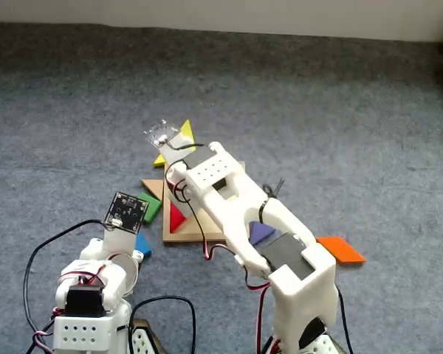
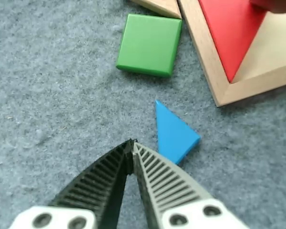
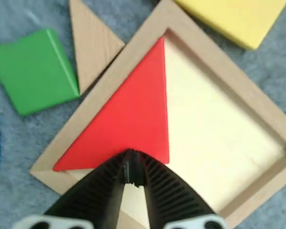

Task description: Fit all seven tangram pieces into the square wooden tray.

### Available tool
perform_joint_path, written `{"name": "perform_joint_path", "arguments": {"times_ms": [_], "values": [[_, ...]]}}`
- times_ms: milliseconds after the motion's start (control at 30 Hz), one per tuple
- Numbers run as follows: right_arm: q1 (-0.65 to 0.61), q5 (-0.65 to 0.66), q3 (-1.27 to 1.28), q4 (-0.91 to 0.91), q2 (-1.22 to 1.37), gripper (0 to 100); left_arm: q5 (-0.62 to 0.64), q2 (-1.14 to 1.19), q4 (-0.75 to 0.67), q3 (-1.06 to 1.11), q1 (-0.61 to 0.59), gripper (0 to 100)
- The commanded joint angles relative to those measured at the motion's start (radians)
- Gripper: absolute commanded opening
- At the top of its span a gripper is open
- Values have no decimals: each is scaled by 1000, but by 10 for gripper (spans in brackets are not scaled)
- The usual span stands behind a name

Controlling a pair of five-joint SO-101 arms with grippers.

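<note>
**Status.** The tray (image 3: pixel 105 95) lies on the desk and holds one piece. The red triangle (image 3: pixel 128 124) sits inside it with its long edge along one inner wall; the rest of the tray floor is bare. Six pieces lie outside the tray:
- The green square (image 2: pixel 150 44) is just beside the tray's outer rim.
- The bare-wood triangle (image 3: pixel 93 45) is close against that same rim.
- The blue triangle (image 2: pixel 174 133) is near a corner of the tray.
- The yellow piece (image 3: pixel 238 16) is beyond the tray's side farthest from the arms.
- The purple piece (image 1: pixel 261 232) is just off the tray on the right side.
- The orange piece (image 1: pixel 341 249) is farther out from the tray than the purple one.

**Tools.** The left tool (image 2: pixel 132 145) is pinched together and empty, with its tips beside the blue triangle. The right tool (image 3: pixel 132 167) is likewise closed on nothing. It sits over the tray at the red triangle's short edge, and contact cannot be confirmed.

**Risks, as judged.**
- If the right tool presses sideways, the red triangle could slide off the wall. That would spoil the gap needed for the next pieces, or drag the whole tray across the desk.
- The left tool must spread before any pickup. If it advances closed, it would only shove the blue triangle away.
- The pieces are thin and flat, so they may slip from a grip at their edges.
- Both arms are working near the same side of the tray, so they could collide
</note>
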Motion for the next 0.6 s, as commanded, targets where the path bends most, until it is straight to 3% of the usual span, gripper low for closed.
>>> {"name": "perform_joint_path", "arguments": {"times_ms": [0,233,567], "values": [[-8,5,-1,-68,-38,5,9,-8,5,21,-12,7],[-25,9,-4,-18,-97,5,9,-8,5,21,-12,7],[36,6,197,130,-604,5,9,-8,5,21,-12,7]]}}
